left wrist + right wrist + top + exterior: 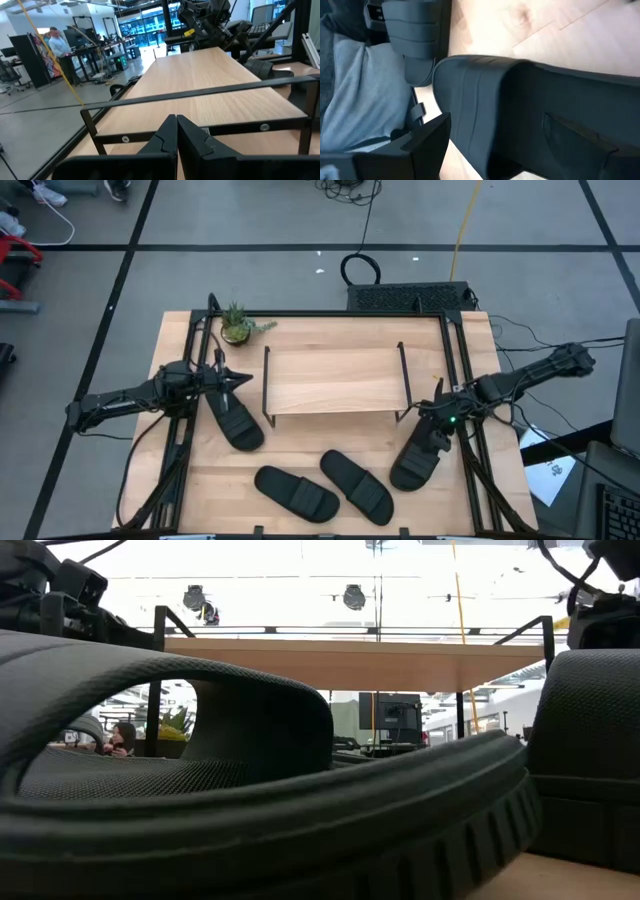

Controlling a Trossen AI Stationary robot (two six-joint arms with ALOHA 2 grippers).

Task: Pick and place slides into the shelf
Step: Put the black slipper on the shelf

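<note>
The shelf [335, 380] [360, 660] [200, 75] stands on thin black legs mid-table. One black slide [232, 420] lies flat by its left end, just nearside of my left gripper [240, 380] [176, 131], which is shut, touches nothing and looks along the plank top. Two more slides [295, 492] [357, 485] lie near the table's near edge; one [250, 790] fills the low view. My right gripper [437, 430] is over the fourth slide [420, 458] [590, 760] [530, 115], right of the shelf. My right gripper reaches for the fourth slide at its far end [440, 438], coming from above and slanting in from the table's right. One finger [427, 137] shows beside the strap's edge [465, 100]; the other shows over the footbed. The slide lies flat on the table.
A small potted plant [237, 327] stands behind the shelf's left end. Black frame rails [465, 430] run along the table's left and right sides. Bare wood [300, 442] lies between the shelf and the near slides. People [57, 45] stand in the room beyond.
</note>
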